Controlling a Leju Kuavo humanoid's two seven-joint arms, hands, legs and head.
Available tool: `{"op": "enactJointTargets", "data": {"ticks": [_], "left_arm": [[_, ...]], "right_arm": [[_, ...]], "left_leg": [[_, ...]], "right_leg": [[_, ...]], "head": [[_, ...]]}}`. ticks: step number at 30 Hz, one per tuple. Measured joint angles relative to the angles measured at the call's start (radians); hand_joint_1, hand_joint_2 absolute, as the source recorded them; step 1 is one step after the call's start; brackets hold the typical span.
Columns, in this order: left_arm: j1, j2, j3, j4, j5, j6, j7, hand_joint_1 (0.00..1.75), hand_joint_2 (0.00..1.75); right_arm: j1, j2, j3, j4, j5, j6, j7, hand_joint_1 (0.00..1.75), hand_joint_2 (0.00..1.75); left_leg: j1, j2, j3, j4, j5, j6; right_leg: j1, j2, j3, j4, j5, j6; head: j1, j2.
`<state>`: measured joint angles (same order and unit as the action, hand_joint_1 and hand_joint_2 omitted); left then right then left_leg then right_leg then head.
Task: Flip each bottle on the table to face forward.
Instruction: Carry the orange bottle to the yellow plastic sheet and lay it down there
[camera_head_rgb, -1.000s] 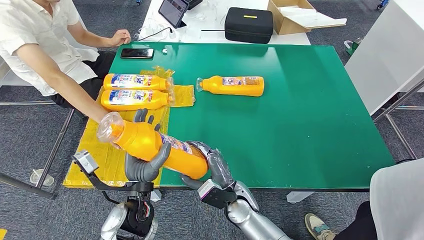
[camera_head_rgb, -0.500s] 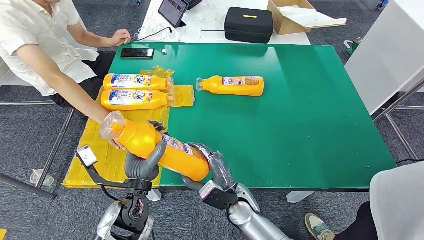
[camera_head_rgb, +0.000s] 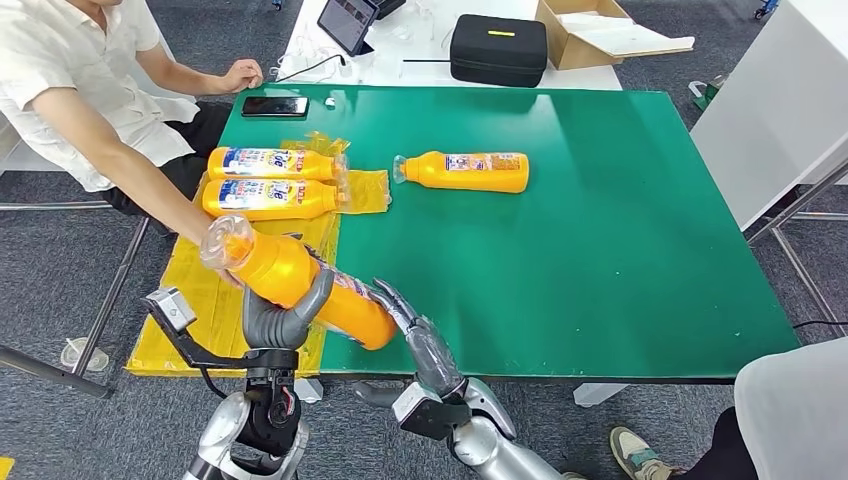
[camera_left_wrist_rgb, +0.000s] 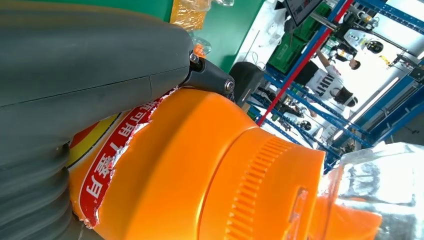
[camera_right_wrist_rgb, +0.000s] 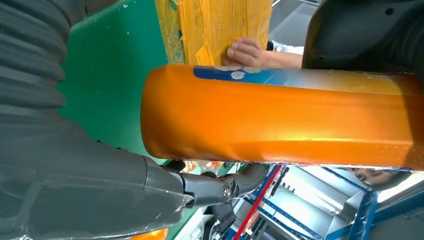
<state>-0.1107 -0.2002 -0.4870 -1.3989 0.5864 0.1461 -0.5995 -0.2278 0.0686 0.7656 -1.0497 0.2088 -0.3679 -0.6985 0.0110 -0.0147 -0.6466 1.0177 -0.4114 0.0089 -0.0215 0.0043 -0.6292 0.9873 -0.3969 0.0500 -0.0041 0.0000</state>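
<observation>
The robot's left hand (camera_head_rgb: 275, 318) grips the large orange plastic bottle with the clear-wrapped cap (camera_head_rgb: 300, 283) around its upper body, thumb and fingers wrapped closely round it; the left wrist view shows the grey thumb pressed across the torn red-and-white label just behind the ribbed orange cap (camera_left_wrist_rgb: 270, 190). Over the last second the bottle has swung a little: its cap end has barely moved and stays over the crinkled yellow plastic sheet (camera_head_rgb: 195, 320), while its base has shifted left, in toward the left hand.

The bigger change is at the right hand (camera_head_rgb: 415, 335). A second ago it was cupped under the bottle's base; now its fingers are stretched out nearly straight beside the base, and whether they touch it cannot be told from the head view (the right wrist view shows the thumb lying just below the bottle's flat end, with a sliver of gap). So the bottle's weight appears to rest on the left hand alone.

That suggests the turning step is ending: the right hand has let go after rotating, and the left is about to carry the bottle left to the yellow sheet. Two similar orange bottles (camera_head_rgb: 265, 182) lie side by side on the yellow sheet, and a third orange bottle (camera_head_rgb: 465, 171) lies alone farther out on the green. A person's hand (camera_right_wrist_rgb: 245, 51) rests on the sheet close to the held bottle.
</observation>
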Motion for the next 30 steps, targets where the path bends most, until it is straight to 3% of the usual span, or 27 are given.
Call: {"op": "enactJointTargets", "data": {"ticks": [2,4,6,9,11,13,18,21,26,30], "left_arm": [[-0.001,0.0,0.0,0.0,-0.006,0.008,-0.004,1.75,1.75],[-0.001,0.0,0.0,0.0,-0.04,0.038,-0.017,1.75,1.75],[-0.002,0.002,0.004,-0.001,-0.122,0.114,-0.045,1.75,1.75],[-0.003,0.013,0.031,-0.006,-0.309,0.3,-0.087,1.75,1.75],[-0.006,0.029,0.068,-0.01,-0.461,0.427,-0.097,1.75,1.75],[-0.011,0.05,0.108,-0.009,-0.598,0.51,-0.099,1.75,1.75],[-0.018,0.074,0.177,0.003,-0.783,0.534,-0.093,1.75,1.75],[-0.038,0.056,0.274,0.067,-1.061,0.534,-0.081,1.75,1.75],[-0.104,0.013,0.466,0.24,-1.41,0.535,-0.086,1.75,1.75],[-0.183,0.015,0.533,0.426,-1.673,0.535,-0.006,1.75,1.75]], "right_arm": [[0.002,-0.002,0.002,-0.005,0.001,-0.006,0.0,0.0,1.75],[0.006,-0.005,0.004,-0.011,0.008,-0.045,0.0,0.0,0.87],[0.015,-0.008,-0.002,-0.022,0.051,-0.146,0.0,0.0,0.0],[0.058,0.004,-0.1,-0.074,0.271,-0.294,0.0,0.0,0.0],[0.097,0.029,-0.243,-0.141,0.424,-0.32,-0.001,0.0,0.0],[0.121,0.05,-0.389,-0.211,0.486,-0.326,0.0,0.0,0.0],[0.162,0.074,-0.595,-0.336,0.492,-0.333,0.001,0.0,0.0],[0.181,0.095,-0.663,-0.409,0.473,-0.333,0.001,0.0,0.0],[0.187,0.113,-0.679,-0.445,0.434,-0.333,0.001,0.0,0.0],[0.186,0.116,-0.638,-0.436,0.387,-0.332,0.0,0.0,0.0]], "left_leg": [[0.0,0.0,0.0,0.0,0.0,0.0],[0.0,0.0,0.0,0.0,0.0,0.0],[0.0,0.0,0.0,0.0,0.0,0.0],[0.0,0.0,0.0,0.0,0.0,0.0],[0.0,0.0,0.0,0.0,0.0,0.0],[0.0,-0.002,0.0,0.0,0.0,0.0],[0.0,-0.002,0.0,0.0,0.001,0.0],[0.0,-0.002,0.0,0.0,0.001,0.001],[0.0,-0.001,0.001,0.0,0.001,0.0],[0.0,-0.001,0.001,0.0,0.001,0.0]], "right_leg": [[0.0,0.0,0.0,0.0,0.0,0.0],[0.0,0.0,0.0,0.0,0.0,0.0],[0.0,0.0,0.0,0.0,0.0,0.0],[0.0,0.0,0.0,0.0,0.0,0.0],[0.0,0.0,0.0,0.0,0.0,0.0],[0.0,-0.002,0.0,0.0,0.0,0.0],[-0.001,-0.003,0.001,0.0,0.0,0.0],[-0.001,-0.003,0.001,0.0,0.0,0.0],[-0.001,-0.002,0.001,0.0,0.001,0.0],[0.0,-0.003,0.001,0.0,0.001,0.0]], "head": [[0.0,0.0],[0.0,0.0],[0.0,0.0],[0.0,0.0],[0.0,0.0],[0.0,0.0],[0.0,0.0],[0.0,0.0],[0.0,0.0],[0.0,0.0]]}}
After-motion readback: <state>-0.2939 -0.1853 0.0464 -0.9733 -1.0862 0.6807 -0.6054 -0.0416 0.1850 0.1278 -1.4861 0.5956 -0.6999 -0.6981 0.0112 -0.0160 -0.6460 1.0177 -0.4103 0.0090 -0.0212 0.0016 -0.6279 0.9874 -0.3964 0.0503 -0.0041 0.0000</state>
